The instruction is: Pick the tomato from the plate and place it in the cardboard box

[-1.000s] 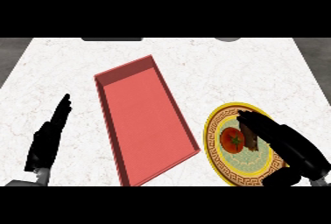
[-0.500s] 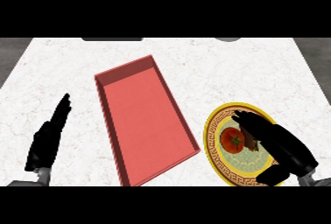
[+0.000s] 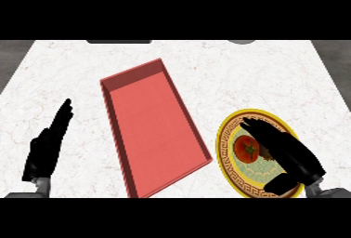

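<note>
While the left hand [image 3: 45, 149] rests open at lower left, the right hand [image 3: 284, 151], fingers spread, hovers just right of the tomato [image 3: 246, 148] on the yellow-rimmed plate [image 3: 228, 131]; the red box [image 3: 154, 130] lies leftward.

On the white marbled counter [image 3: 178, 60], the long red shallow box [image 3: 154, 125] lies mid-counter. Just right of it sits the round yellow-rimmed plate [image 3: 230, 167], the red tomato [image 3: 246, 148] on it, under the right hand [image 3: 284, 151]. The left hand [image 3: 48, 144] rests far left.
</note>
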Tool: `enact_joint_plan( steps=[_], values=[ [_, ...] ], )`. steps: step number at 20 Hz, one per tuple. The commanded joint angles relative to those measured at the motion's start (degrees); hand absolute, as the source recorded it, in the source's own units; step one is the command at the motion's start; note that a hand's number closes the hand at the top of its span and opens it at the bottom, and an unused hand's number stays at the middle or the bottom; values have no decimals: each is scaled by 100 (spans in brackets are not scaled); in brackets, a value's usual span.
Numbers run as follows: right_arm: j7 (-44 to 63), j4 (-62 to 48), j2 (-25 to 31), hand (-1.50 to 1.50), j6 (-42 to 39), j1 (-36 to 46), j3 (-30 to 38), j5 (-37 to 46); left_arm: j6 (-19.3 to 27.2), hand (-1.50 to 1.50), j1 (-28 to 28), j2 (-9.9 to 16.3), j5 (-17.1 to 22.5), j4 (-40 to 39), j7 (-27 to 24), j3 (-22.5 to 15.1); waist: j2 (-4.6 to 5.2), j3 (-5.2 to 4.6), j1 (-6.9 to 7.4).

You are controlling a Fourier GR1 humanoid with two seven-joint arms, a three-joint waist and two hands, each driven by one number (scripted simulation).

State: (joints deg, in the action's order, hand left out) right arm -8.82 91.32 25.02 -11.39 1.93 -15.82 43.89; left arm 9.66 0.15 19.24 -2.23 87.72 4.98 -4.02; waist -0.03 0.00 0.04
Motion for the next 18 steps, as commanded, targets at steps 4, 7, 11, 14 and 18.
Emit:
enact_joint_plan(
  steps=[4,7,11,14,18],
  values=[
    [-56,-78,-465,-150,-182,112,203,339,-207,0,-204,-272,-241,-450,-221,354,1,-1,-4],
    [-388,-891,-471,-150,-65,522,443,437,-310,0,66,-222,-215,515,359,310,1,2,27],
    [-235,-146,-623,-150,-297,53,338,636,-107,0,-253,-684,-708,0,194,155,-1,0,-11],
    [-748,-825,-747,-150,278,-89,455,741,-420,0,272,-499,-520,331,65,377,-2,1,6],
    [-708,-1197,-791,-150,107,376,465,1091,-358,0,-235,-653,-724,-239,-156,481,3,0,3]
  ],
)
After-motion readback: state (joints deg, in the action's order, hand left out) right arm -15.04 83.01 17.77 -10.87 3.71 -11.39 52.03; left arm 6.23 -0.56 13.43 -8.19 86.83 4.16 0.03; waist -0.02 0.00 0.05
